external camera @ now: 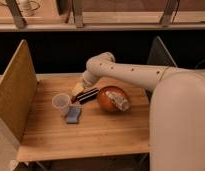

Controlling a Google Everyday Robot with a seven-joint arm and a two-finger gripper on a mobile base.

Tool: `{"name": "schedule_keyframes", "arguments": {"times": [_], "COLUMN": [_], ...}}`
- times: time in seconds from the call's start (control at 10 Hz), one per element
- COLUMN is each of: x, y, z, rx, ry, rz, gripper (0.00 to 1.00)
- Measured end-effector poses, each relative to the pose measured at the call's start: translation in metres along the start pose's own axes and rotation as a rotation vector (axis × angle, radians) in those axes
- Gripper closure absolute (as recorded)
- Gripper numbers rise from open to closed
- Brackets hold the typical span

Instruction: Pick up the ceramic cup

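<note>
From my remote seat, the biggest thing in view is the robot's white arm (131,75), which reaches from its bulky body at the picture's right across the wooden table (96,137). A tall tan side panel (16,90) stands along the table edge far from the gripper, beyond the cup. A dark panel (161,52) rises behind the arm.

The reddish-brown bowl (102,97) sits just beside the gripper on its body side, with a crumpled pale wrapper (119,102) lying in it. The gripper (86,95) is the pale end of the arm, held well above the tabletop between bowl and cup. I can't make out whether it is spread or closed, and I see nothing held in it.

The ceramic cup (61,103) stands upright on the table, near the gripper's tip on the side away from the bowl, with a gap between them. A small blue sponge (73,114) lies flat just in front of the gripper, touching or nearly touching the cup's base.
</note>
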Motion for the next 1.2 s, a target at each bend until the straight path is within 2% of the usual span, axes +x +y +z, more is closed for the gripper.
{"name": "schedule_keyframes", "arguments": {"times": [0.1,0.3,0.6,0.8,1.2], "x": [-0.007,-0.025,-0.028,-0.028,-0.025], "y": [0.011,0.045,0.072,0.073,0.061], "z": [0.011,0.044,0.081,0.096,0.107], "rx": [-0.022,-0.092,-0.171,-0.198,-0.213], "ry": [0.005,0.027,0.082,0.106,0.127], "rz": [-0.028,-0.099,-0.145,-0.142,-0.106], "gripper": [0.20,0.20,0.20,0.20,0.20]}}
